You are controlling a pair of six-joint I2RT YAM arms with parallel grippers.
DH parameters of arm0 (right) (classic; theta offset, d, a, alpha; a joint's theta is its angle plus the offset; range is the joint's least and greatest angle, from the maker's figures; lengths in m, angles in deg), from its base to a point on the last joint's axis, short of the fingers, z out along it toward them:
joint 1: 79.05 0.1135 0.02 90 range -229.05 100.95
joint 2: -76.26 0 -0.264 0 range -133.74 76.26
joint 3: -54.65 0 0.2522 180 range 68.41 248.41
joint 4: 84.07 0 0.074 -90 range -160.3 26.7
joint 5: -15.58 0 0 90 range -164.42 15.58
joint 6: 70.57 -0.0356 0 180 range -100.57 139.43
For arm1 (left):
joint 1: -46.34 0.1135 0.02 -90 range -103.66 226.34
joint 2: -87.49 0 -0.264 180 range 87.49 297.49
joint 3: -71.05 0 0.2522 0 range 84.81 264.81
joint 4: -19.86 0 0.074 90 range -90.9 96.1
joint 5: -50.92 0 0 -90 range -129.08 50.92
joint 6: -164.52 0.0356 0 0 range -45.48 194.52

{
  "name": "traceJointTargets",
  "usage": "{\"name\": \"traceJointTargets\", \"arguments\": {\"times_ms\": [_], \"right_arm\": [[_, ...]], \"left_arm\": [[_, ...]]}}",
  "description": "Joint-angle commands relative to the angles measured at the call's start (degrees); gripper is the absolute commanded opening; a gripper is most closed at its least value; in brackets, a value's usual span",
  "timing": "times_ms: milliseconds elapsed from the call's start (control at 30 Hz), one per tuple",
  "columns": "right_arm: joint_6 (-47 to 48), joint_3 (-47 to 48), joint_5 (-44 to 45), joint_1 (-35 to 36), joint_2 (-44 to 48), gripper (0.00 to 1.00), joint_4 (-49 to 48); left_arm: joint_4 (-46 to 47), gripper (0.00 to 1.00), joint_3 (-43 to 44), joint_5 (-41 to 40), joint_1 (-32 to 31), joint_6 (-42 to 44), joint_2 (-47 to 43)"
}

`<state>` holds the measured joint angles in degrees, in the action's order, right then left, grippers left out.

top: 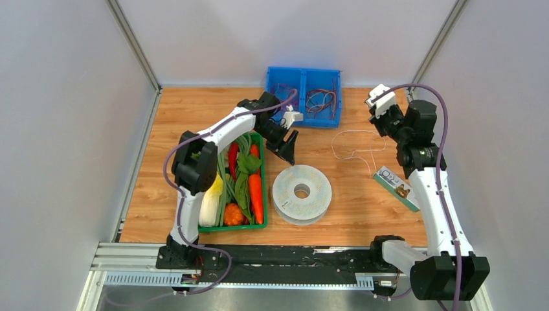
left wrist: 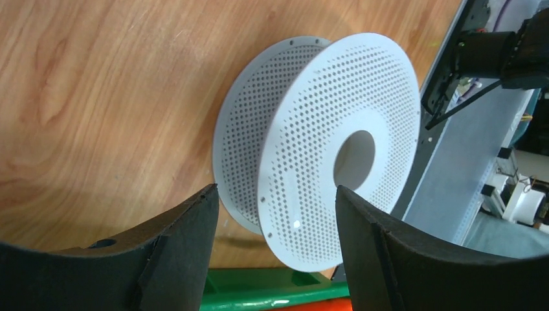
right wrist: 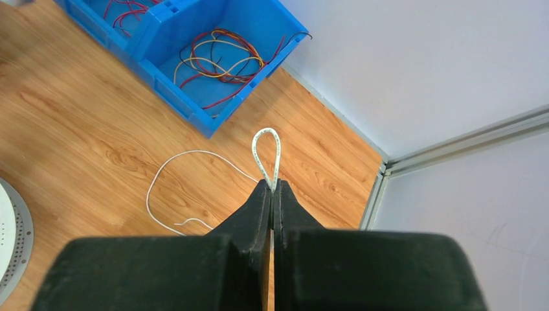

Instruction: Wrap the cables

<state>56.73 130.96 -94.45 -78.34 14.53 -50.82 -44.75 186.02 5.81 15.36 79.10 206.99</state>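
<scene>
Closest in, the right fingers [right wrist: 272, 194] were pressed fully together, and the white wire [right wrist: 266, 129] was pinched between their tips, with a small teardrop loop of it standing out just past them. Below and to the left of those tips, the rest of the wire was seen trailing in a loose open curve across the wooden table [right wrist: 78, 149], with a short free end curled back at its near side. Further out, beyond the loop and to its left, a blue bin [right wrist: 194, 71] was set on the table, and thin red, yellow and dark wire coils [right wrist: 220, 68] were lying in its compartments. At the far left edge of that view, only a sliver of the spool [left wrist: 304, 129] was caught.

On the other side, the left fingers [left wrist: 194, 227] were spread wide apart and nothing was held between them. Past their tips, framed in the gap, the pale perforated spool was found lying flat on the table, its centre hole uncovered. No contact between the fingers and the spool could be made out. Whether any wire was wound between its two flanges could not be told. Just under the left fingers, the rim of a green tray [left wrist: 272, 291] was visible; from above, it was shown to be filled with vegetables [top: 249, 188] and placed beside the spool. Well off to the far side of the spool from the tray, a small carton [top: 396, 188] was lying on the table.
</scene>
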Motion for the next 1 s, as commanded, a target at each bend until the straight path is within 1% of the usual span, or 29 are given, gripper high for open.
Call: {"name": "traceJointTargets", "arguments": {"times_ms": [0, 133, 233, 300, 333, 367, 400, 433, 533, 567, 667, 767, 867, 933, 967], "right_arm": [[-1.6, 1.6, -1.7, -2.0, 1.6, 0.00, -0.4], [-2.8, 1.4, -1.7, -2.0, 1.6, 0.00, 0.1], [-3.1, 1.1, -1.9, -2.0, 1.9, 0.00, 0.3], [-3.5, 1.0, -1.9, -2.0, 2.1, 0.00, 0.6], [-3.5, 1.1, -1.9, -2.0, 2.2, 0.00, 0.6], [-3.7, 1.1, -1.9, -2.0, 2.3, 0.00, 0.9], [-3.6, 1.0, -2.0, -2.0, 2.4, 0.00, 0.9], [-3.9, 1.1, -2.0, -2.0, 2.6, 0.00, 0.9], [-4.5, 1.4, -2.2, -2.0, 2.6, 0.00, 1.0], [-4.6, 1.4, -2.3, -2.0, 2.6, 0.00, 1.1], [-5.5, 1.9, -2.4, -2.0, 2.9, 0.00, 1.0], [-6.3, 2.8, -2.8, -2.0, 3.4, 0.00, 2.5], [-6.5, 2.8, -4.9, -2.0, 4.3, 0.00, 6.0], [-6.8, 2.8, -7.0, -2.0, 4.8, 0.00, 9.0], [-6.9, 2.9, -8.5, -2.0, 4.9, 0.00, 10.7]], "left_arm": [[-9.3, 0.74, 7.4, 0.9, -1.3, 6.4, 6.4], [-13.9, 0.75, 9.9, 4.1, -2.3, 10.4, 10.1], [-16.4, 0.75, 9.8, 5.5, -3.1, 13.1, 11.9], [-16.4, 0.75, 9.2, 6.9, -3.2, 13.9, 12.3], [-16.2, 0.66, 9.2, 7.6, -3.2, 13.7, 12.5], [-16.1, 0.56, 9.4, 8.5, -3.2, 13.4, 12.7], [-16.0, 0.42, 9.7, 9.2, -3.2, 13.2, 12.9], [-16.0, 0.32, 10.1, 9.9, -3.2, 12.7, 12.9], [-16.5, 0.05, 10.8, 12.2, -3.2, 12.1, 12.7], [-16.6, 0.00, 10.9, 12.4, -3.2, 11.9, 12.4], [-17.8, 0.00, 12.8, 13.7, -3.2, 12.0, 10.4], [-17.0, 0.00, 13.0, 13.7, -3.3, 12.7, 4.3], [-12.9, 0.00, 7.7, 10.3, -4.3, 14.2, -4.9], [-10.5, 0.00, 3.7, 8.0, -5.6, 16.8, -10.8], [-9.8, 0.00, 1.8, 5.4, -6.4, 18.7, -13.4]]}}
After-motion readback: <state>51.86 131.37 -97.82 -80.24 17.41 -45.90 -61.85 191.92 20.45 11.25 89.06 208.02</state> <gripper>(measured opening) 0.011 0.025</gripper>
